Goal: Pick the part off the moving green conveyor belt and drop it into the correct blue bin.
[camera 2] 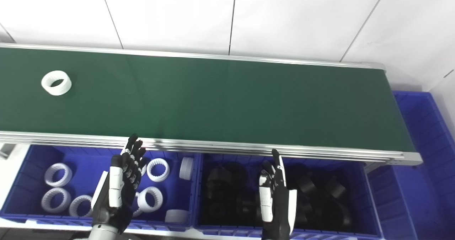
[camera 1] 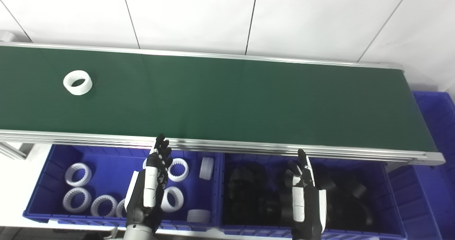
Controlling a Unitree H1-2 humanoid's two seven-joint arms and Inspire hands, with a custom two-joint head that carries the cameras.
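Left eye view gives us the green conveyor belt point(camera 1: 227, 97) running across the whole scene, its metal rail nearest the robot. We note two blue bins set side by side just below that rail, evidently so a part can be dropped straight down off the belt: the left bin point(camera 1: 106, 154) holds white toothed rings, the right bin point(camera 1: 391, 197) holds black parts, which suggests sorting by colour. A third blue bin point(camera 1: 433, 126) sits past the belt's right end, probably to catch missed parts. We find the left hand point(camera 1: 153, 183) hovering over the left bin and the right hand point(camera 1: 302, 193) over the right bin, both with fingers extended, apart and grasping nothing, fingertips pointing toward the belt; we judge this a waiting posture. One white ring point(camera 1: 77, 82) lies flat on the belt at far left, well apart from either hand. We judge it belongs in the left bin, and that the pick is not yet begun.
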